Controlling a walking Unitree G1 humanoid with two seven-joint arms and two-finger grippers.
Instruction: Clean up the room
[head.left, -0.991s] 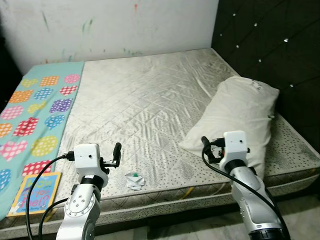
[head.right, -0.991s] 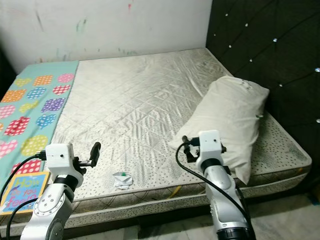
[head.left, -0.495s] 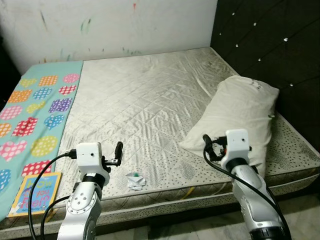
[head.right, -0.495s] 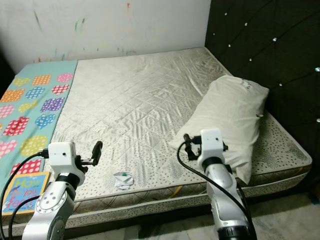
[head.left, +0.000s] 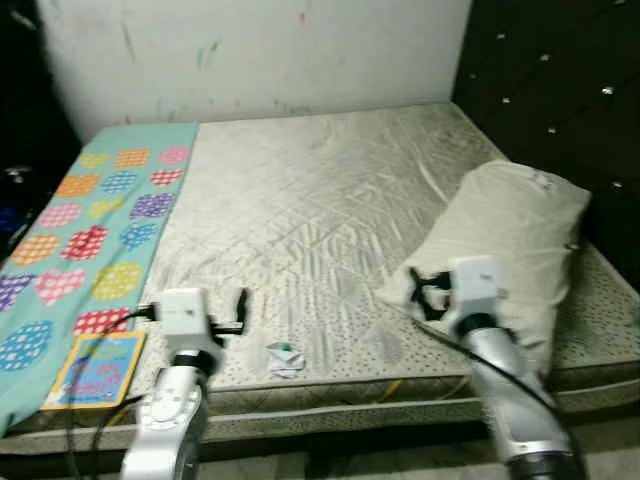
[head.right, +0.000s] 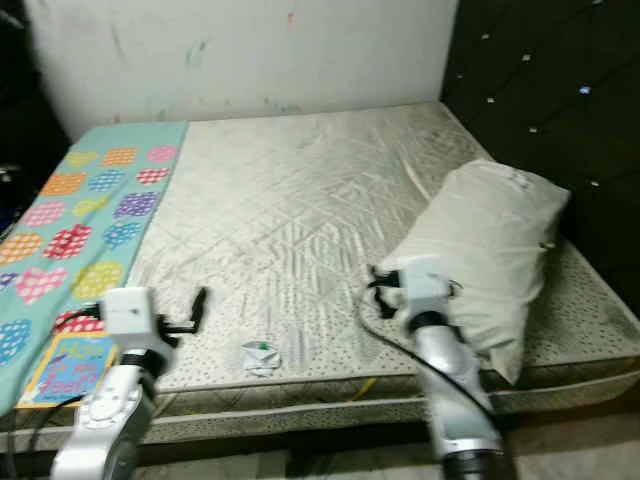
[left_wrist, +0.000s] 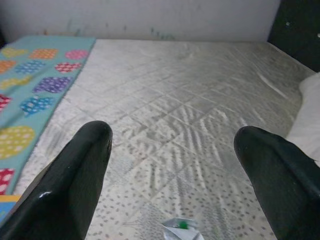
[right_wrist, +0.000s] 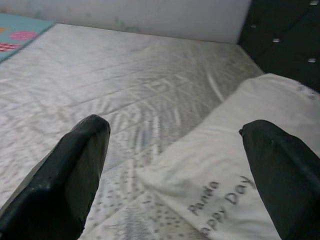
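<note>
A bare mattress (head.left: 320, 210) with a shiny, quilted, diamond-stitched cover spreads across the bed, its near edge speckled with small dots. Along its left side lies a teal sheet (head.left: 95, 215) printed with spotted hearts in pink, orange, yellow and purple. A thin picture book (head.left: 95, 368) with a yellow border rests on the near end of that sheet. A plump, cream pillow (head.left: 515, 235), soft and creased, lies slanted on the right side of the mattress, against a dark padded headboard (head.left: 560, 90) studded with shiny buttons; the right wrist view shows printed lettering on its cover. Near the front edge of the mattress, between the two arms, sits a small crumpled wrapper (head.left: 285, 358), white with a green spot. Behind the bed the white wall (head.left: 260, 50) carries faint streaks of coloured paint.

Compared with half a second ago, the whole scene sits further right in the head views and looks blurred, which points to the camera having turned; the pillow, wrapper and book keep the same places on the bed.

Both arms are held forward and bent over the near edge of the mattress. The left gripper (left_wrist: 177, 175) hovers just left of the wrapper, its two black fingers spread wide with the wrapper showing low between them in the left wrist view. The right gripper (right_wrist: 177, 175) hovers at the near corner of the pillow, fingers likewise parted and gripping nothing.
</note>
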